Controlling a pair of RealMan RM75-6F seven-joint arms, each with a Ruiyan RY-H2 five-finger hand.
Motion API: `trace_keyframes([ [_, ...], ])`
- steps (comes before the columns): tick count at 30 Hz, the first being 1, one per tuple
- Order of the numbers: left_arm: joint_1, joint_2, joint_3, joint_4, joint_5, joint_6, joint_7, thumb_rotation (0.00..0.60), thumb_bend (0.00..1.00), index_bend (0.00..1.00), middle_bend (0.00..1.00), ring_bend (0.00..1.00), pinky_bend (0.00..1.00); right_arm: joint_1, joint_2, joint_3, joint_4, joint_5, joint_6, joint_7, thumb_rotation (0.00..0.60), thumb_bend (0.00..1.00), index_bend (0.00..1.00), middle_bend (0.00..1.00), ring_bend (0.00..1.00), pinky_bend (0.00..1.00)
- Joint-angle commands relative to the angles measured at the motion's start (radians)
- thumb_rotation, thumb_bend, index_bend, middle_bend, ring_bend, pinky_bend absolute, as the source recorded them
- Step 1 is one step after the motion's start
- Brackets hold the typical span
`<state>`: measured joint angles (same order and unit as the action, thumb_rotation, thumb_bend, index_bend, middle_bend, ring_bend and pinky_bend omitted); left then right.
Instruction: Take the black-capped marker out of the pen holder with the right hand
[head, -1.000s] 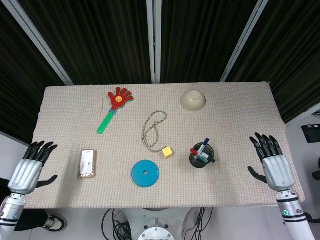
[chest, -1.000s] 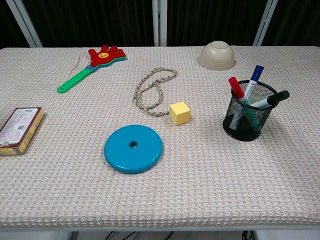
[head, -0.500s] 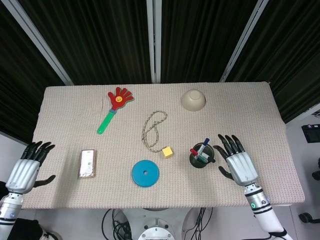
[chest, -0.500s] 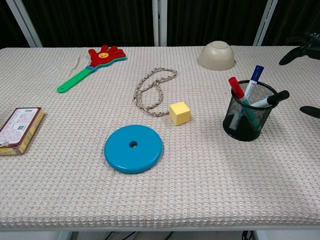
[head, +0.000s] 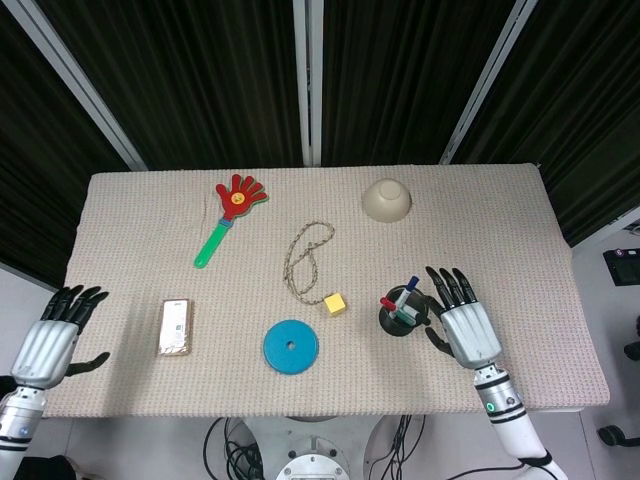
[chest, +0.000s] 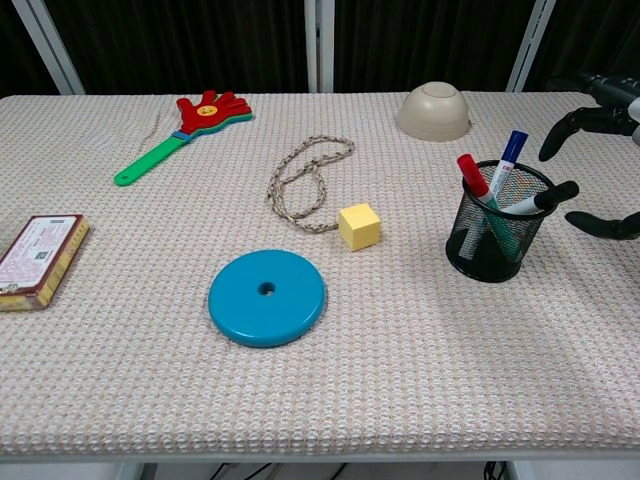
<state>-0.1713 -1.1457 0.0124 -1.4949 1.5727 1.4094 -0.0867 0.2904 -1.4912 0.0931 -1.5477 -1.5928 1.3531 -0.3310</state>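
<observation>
as the black-capped marker (chest: 545, 197) leaned over the right rim of the black wire-mesh pen holder (chest: 497, 238), the right hand (head: 464, 325) hovered just beside it, fingers spread, holding nothing; a clean lift likely called for pinching the protruding cap without tipping the holder.

Even, bright overhead light in both views; table cloth (head: 500, 220) evenly lit, no glare. Shadows soft and short, small dark patch at foot of pen holder (chest: 497, 235). Backdrop near black. Focus sharp throughout, no motion blur; slight wide-angle bending at edges
</observation>
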Motion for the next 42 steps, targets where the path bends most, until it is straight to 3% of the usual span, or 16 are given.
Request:
trace_keyframes([
  [1, 0.001, 0.001, 0.000, 0.001, -0.001, 0.000, -0.002, 0.600, 0.16, 0.13, 0.07, 0.02, 0.05, 0.003, -0.006, -0.001, 0.006, 0.001, 0.002, 0.000, 0.600, 0.21, 0.40, 0.02, 0.00, 0.00],
  [33, -0.003, 0.003, 0.007, 0.003, 0.001, -0.012, -0.006, 0.600, 0.16, 0.13, 0.07, 0.02, 0.05, 0.021, -0.020, -0.005, 0.018, 0.010, 0.023, 0.000, 0.600, 0.30, 0.59, 0.04, 0.00, 0.00],
  [42, -0.004, 0.007, 0.006, -0.003, 0.001, -0.013, -0.004, 0.600, 0.16, 0.13, 0.07, 0.02, 0.05, -0.002, 0.035, -0.013, -0.052, -0.042, 0.098, 0.024, 0.600, 0.30, 0.64, 0.06, 0.00, 0.00],
])
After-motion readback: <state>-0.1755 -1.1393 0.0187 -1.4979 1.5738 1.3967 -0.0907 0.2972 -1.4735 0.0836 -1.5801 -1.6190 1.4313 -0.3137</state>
